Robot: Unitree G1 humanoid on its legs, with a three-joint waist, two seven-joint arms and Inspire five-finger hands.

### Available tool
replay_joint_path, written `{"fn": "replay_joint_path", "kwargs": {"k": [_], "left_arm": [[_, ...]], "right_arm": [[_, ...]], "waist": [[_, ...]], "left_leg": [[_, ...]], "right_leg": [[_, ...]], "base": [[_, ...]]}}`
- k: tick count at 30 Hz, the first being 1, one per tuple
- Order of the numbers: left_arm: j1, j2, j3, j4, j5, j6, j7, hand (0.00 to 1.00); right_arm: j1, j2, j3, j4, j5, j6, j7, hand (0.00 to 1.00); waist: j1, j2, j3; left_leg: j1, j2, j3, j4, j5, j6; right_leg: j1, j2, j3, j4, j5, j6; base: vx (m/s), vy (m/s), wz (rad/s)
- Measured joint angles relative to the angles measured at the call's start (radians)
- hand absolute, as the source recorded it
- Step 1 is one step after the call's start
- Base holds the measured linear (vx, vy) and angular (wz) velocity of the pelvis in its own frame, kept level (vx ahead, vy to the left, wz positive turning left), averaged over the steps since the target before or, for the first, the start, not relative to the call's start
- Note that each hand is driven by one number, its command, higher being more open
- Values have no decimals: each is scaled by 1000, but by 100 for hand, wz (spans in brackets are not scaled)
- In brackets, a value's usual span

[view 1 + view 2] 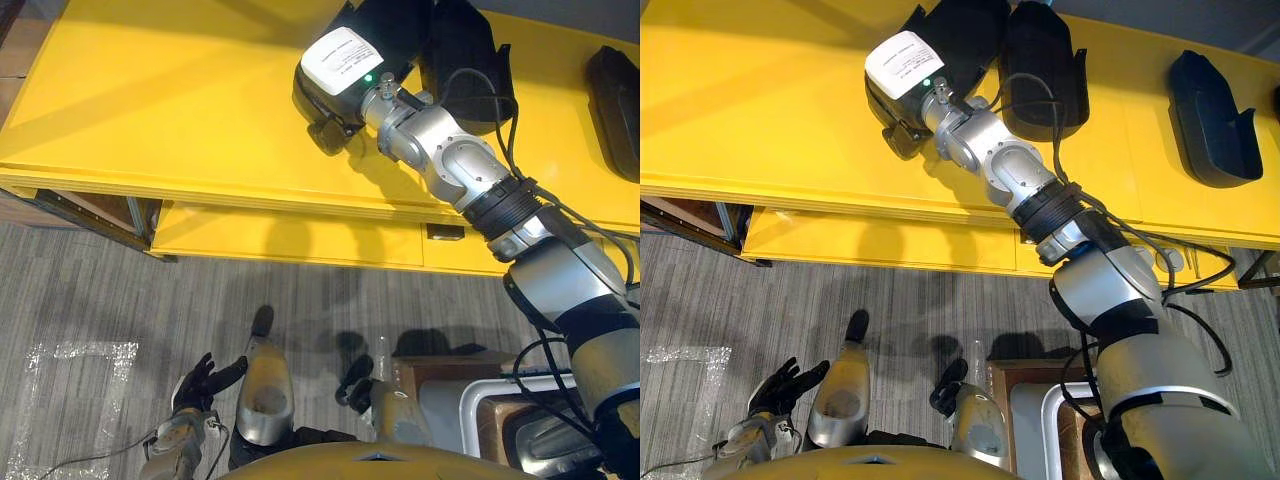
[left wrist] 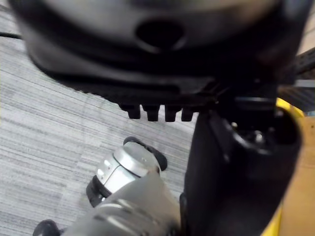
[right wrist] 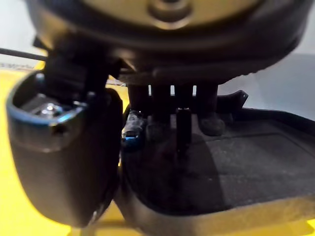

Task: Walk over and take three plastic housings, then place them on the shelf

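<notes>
A black plastic housing (image 1: 965,30) lies on the yellow shelf top (image 1: 150,100), with my right hand (image 1: 902,62) reached out over its near end. In the right wrist view the fingers (image 3: 182,128) dip into the housing's hollow (image 3: 256,167) while the thumb (image 3: 64,162) sits outside its wall, so the hand is shut on it. A second black housing (image 1: 1042,65) lies right beside it. A third housing (image 1: 1210,115) rests further right on the same surface. My left hand (image 1: 205,380) hangs low over the floor with relaxed fingers, holding nothing.
A lower yellow level (image 1: 280,235) juts out under the shelf top's front edge. Strips of clear tape mark out a rectangle on the grey carpet at the left. A white-rimmed container (image 1: 480,405) and a brown box (image 1: 425,372) stand at the lower right.
</notes>
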Motion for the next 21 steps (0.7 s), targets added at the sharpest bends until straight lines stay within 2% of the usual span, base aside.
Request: {"fn": "replay_joint_path", "kwargs": {"k": [3,7,15,18,21], "left_arm": [[0,1,1,-7,10,18,0,100],[1,3,2,-8,34,38,-2,100],[1,1,9,-9,66,39,-15,100],[2,1,17,-8,69,39,-25,100],[2,0,33,-9,104,39,-41,100]], "right_arm": [[-21,-26,24,-19,-1,-49,33,0],[-29,-49,58,-56,-1,-163,72,0],[-35,-93,87,-172,-1,-374,84,0],[-36,-98,96,-214,15,-402,111,0],[-37,-99,113,-243,80,-397,160,0]], "waist": [[2,-1,-8],[9,-4,-41],[22,-4,-44],[25,-10,-51],[25,-14,-53]], "left_leg": [[1,0,-6,-2,-1,-1],[4,-1,-7,-10,-1,-2],[17,0,-10,-11,-4,-4],[16,0,-13,-11,-4,-4],[16,-1,-22,-11,-4,-4]], "right_leg": [[9,1,-9,-8,0,0],[14,3,-12,-20,2,2],[28,4,-15,-22,2,3],[29,5,-18,-24,2,3],[39,7,-29,-31,2,3]], "base": [[15,-26,7],[16,-15,1],[2,-4,0],[0,0,0],[-3,-26,8]]}}
